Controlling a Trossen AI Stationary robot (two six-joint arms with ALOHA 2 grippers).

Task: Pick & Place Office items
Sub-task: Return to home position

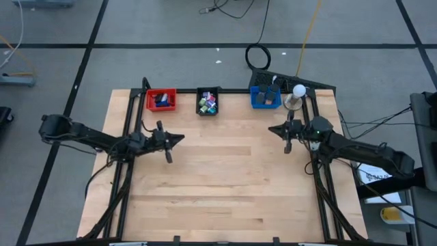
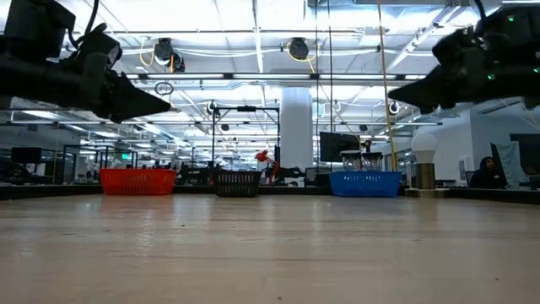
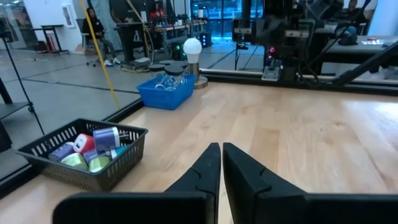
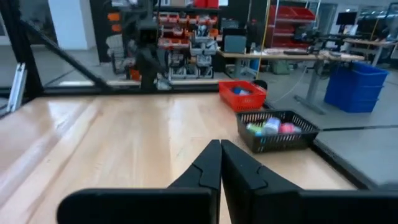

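The office items lie in three baskets along the table's far edge: a red basket point(image 1: 161, 100), a black basket point(image 1: 207, 101) with colourful small pieces point(image 3: 93, 148), and a blue basket point(image 1: 265, 97) with clear pieces. My left gripper point(image 1: 180, 139) hovers shut and level above the table's left part, pointing right. My right gripper point(image 1: 272, 129) hovers shut and level on the right, pointing left. Nothing is between the fingers of either gripper point(image 3: 220, 149) point(image 4: 219, 144).
A white ball-shaped lamp point(image 1: 298, 91) stands beside the blue basket at the far right. Black frame rails point(image 1: 127, 123) run along the table's left, right and far sides. The bare wooden tabletop point(image 1: 225, 178) spreads between the arms and toward the near edge.
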